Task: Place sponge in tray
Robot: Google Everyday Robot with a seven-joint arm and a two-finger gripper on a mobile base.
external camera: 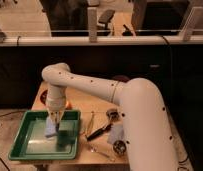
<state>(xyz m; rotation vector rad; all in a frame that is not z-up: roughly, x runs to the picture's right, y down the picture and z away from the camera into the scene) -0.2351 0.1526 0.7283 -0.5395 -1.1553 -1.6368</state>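
In front of a dark glass wall with a pale railing across the upper frame stands a wooden table (pixel 85 107) at lower centre. From the lower right, the white arm (pixel 140 115) arches left over the green tray (pixel 25 136) at lower left. Its gripper (pixel 55 121) hangs inside the tray, touching the pale blue sponge (pixel 49 130); whether it grips the sponge cannot be told. Dark utensils (pixel 97 132) lie right of the tray.

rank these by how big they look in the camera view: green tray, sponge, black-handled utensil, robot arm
1. robot arm, though it is also nearest the camera
2. green tray
3-4. black-handled utensil and sponge look similar; the sponge is partly hidden by the gripper above the tray, so I won't rank them.
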